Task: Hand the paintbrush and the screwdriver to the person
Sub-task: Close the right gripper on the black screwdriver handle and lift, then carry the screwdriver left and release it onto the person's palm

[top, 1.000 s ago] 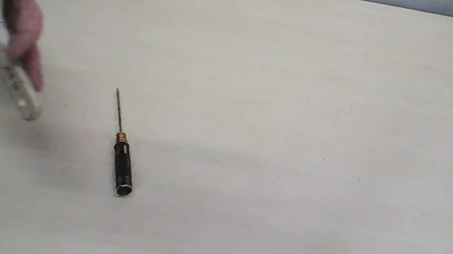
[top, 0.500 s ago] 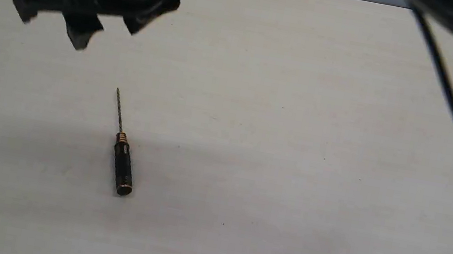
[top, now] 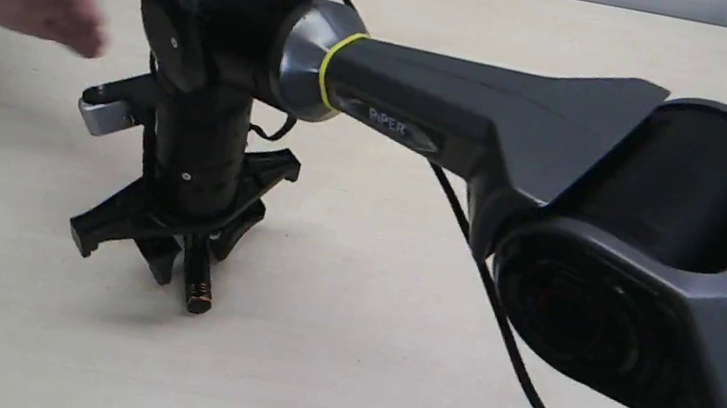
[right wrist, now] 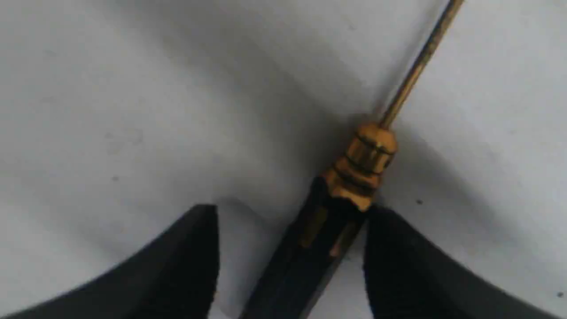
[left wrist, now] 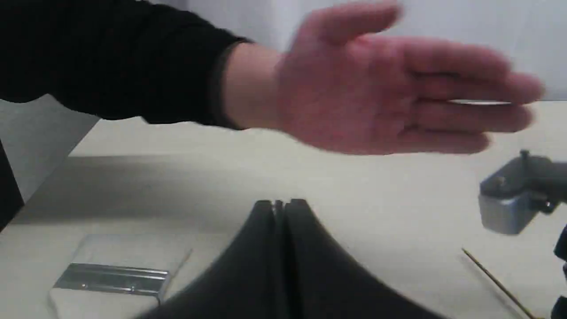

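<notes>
1. My right arm reaches across the table to the left side of the exterior view, wrist bent so that the right claw points straight down.
2. The right claw is spread apart and astride the screwdriver. The black handle lies between the two fingers, with the gold collar just past their tips.
3. One finger sits hard by the handle near the collar, but I cannot tell whether it touches. The other finger stands clear of it.
4. The screwdriver lies flat on the table, its thin shaft pointing away from the claw. From outside I see only the butt of the handle, poking out under the fingers.
5. The left claw is pressed together with nothing in it, above the table.
6. The brush lies flat on the table just beside the left claw. I can see the silver ferrule and pale bristles, but cannot make out the handle.
7. The hand is open, palm showing, fingers straight, held in the air above the table with nothing in it. It is blurred. In the exterior view it is at the far left, above and apart from the right claw.
</notes>
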{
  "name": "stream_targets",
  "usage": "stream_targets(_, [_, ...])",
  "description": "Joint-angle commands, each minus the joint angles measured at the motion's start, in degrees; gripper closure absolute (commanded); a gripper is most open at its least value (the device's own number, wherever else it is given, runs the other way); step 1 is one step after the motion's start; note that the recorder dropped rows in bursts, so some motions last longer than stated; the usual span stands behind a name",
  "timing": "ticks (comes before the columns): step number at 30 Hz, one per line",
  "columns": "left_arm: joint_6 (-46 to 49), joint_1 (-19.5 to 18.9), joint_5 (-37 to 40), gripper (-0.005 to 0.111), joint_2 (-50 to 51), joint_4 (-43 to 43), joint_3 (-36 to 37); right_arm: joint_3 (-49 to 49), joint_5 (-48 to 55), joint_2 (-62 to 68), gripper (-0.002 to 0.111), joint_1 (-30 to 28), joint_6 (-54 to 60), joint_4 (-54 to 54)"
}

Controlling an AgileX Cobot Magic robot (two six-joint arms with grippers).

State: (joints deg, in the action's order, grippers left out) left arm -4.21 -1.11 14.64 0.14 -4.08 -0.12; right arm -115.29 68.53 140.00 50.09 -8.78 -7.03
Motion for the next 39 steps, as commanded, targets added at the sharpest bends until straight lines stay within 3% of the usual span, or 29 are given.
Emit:
stream_targets(1, [-0.1,0.5,-0.5,0.107,-0.1,0.1,0.1,0.3,0.1,1.4,0.078,0.0,1.3,1.2])
stream_targets(5, [-0.1,0.5,-0.3,0.107,-0.1,0.1,0.1,-0.4,1.4,0.4,0.104,0.0,3.6,4.3])
stream_targets(9, [-0.1,0.5,-0.2,0.107,-0.1,0.2,0.1,-4.8,1.4,-4.2,0.104,0.0,3.2,8.6])
stream_targets(16, [-0.1,0.5,-0.2,0.107,-0.1,0.2,0.1,-13.6,1.4,-18.2,0.104,0.0,1.9,6.2])
stream_targets(21, [-0.1,0.5,-0.2,0.107,-0.1,0.2,0.1,-14.3,0.8,-23.6,0.104,0.0,0.5,6.4])
stream_targets(32, [-0.1,0.5,-0.2,0.107,-0.1,0.2,0.1,-10.2,-11.4,-15.5,0.104,0.0,2.3,6.6])
stream_targets(39, [-0.1,0.5,-0.4,0.107,-0.1,0.0,0.1,-10.0,-12.2,-7.2,0.104,0.0,2.9,4.4])
